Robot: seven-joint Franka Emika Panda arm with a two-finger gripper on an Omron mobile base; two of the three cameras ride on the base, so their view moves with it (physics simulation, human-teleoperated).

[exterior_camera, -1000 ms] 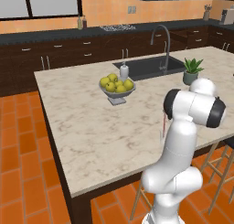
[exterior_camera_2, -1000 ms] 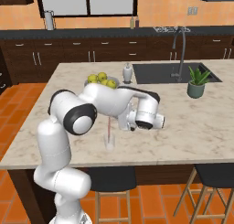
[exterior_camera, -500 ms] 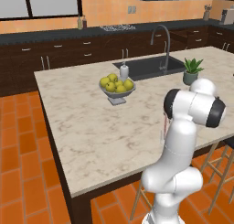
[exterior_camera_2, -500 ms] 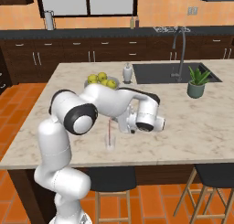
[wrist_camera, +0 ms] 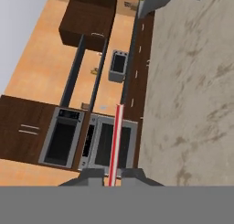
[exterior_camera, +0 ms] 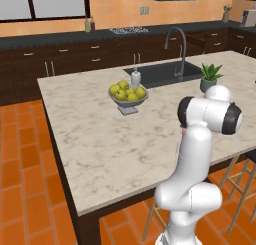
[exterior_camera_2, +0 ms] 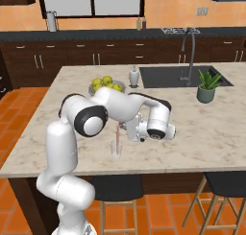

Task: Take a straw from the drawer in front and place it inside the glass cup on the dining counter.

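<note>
Gripper (wrist_camera: 111, 176) pinching the straw (exterior_camera_2: 116, 135) between pressed fingers, straw's lower end hanging inside the glass cup (exterior_camera_2: 116, 148) straight beneath on the dining counter (exterior_camera_2: 202, 128), fetching seemingly done, only letting go and backing off left

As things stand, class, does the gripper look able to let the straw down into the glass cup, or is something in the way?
Probably yes. In the right base view the gripper holds the straw upright right over the glass cup on the dining counter, and nothing stands between them. Whether its tip is already inside is too small to tell.
</note>
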